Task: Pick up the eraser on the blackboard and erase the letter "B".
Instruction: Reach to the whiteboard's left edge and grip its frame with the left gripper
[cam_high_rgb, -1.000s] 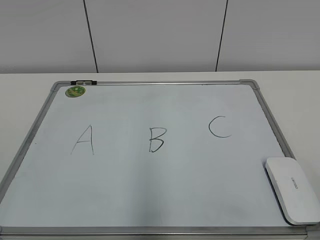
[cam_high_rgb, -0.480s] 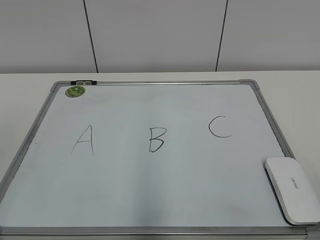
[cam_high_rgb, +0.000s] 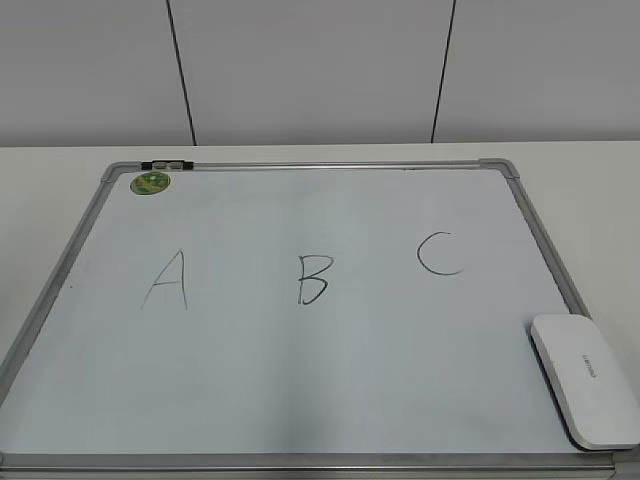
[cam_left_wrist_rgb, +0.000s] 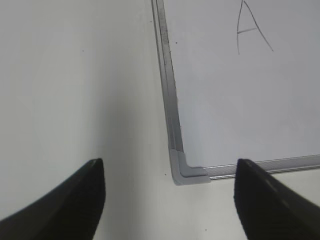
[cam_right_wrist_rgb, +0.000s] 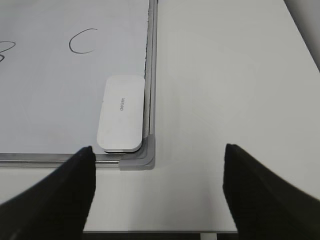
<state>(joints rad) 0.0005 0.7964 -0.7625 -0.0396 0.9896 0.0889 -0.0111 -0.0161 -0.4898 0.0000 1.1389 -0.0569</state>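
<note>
Eraser (cam_high_rgb: 585, 379) lies against blackboard's (cam_high_rgb: 300, 400) right frame, near corner.

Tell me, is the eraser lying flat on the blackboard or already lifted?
Lying flat, not lifted. The eraser rests in the blackboard's near right corner against the frame, and the open right gripper is apart from it.

Eraser (cam_right_wrist_rgb: 121, 113) in blackboard (cam_right_wrist_rgb: 151, 75) corner — right gripper (cam_right_wrist_rgb: 159, 192) spread wide above.
</note>
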